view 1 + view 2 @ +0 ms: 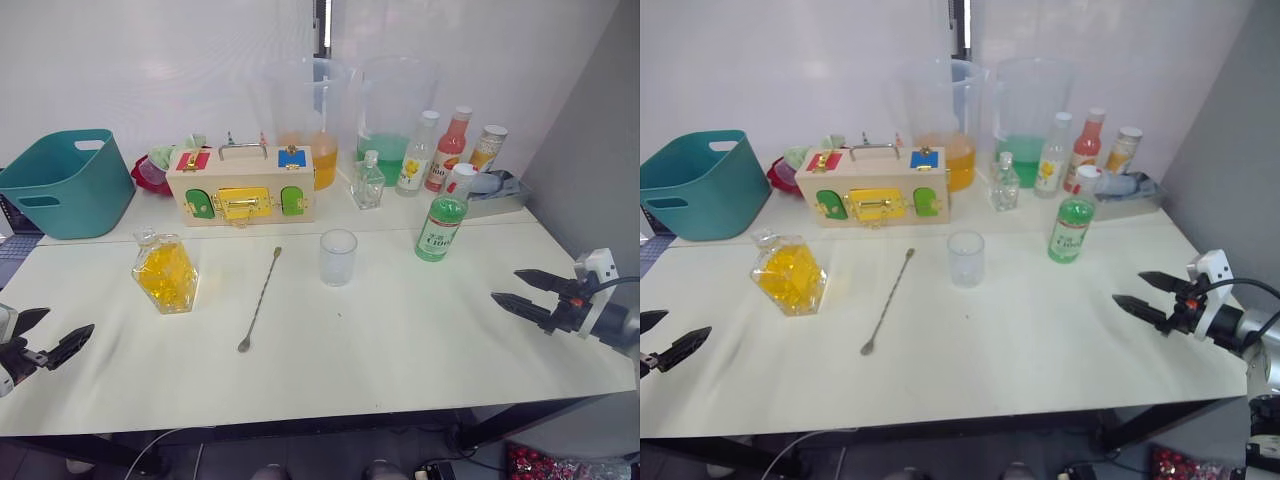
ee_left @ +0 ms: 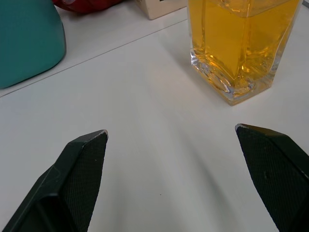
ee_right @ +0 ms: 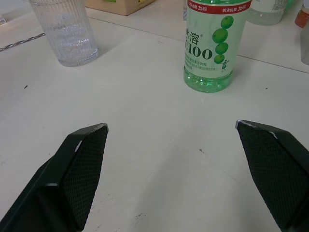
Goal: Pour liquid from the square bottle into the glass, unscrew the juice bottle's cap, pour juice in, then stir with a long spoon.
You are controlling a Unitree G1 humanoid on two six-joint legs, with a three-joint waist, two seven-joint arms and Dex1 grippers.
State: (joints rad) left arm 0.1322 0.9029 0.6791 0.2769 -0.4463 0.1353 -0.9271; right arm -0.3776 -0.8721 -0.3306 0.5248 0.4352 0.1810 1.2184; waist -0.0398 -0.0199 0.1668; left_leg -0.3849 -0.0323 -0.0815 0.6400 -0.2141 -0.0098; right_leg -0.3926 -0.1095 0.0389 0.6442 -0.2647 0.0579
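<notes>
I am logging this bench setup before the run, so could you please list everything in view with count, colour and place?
square bottle: 1, clear with yellow liquid, front left of table
glass: 1, clear, empty, table centre
long spoon: 1, metal, lying between square bottle and glass
juice bottle: 1, green, white cap on, right of glass
latch box: 1, wooden with coloured doors, behind spoon
basin: 1, teal, far left
pitchers: 2, clear, orange and green liquid, at back
small bottle: 1, clear, beside box
drink bottles: 3, back right
left tool: open, over left edge
right tool: open, over right edge
</notes>
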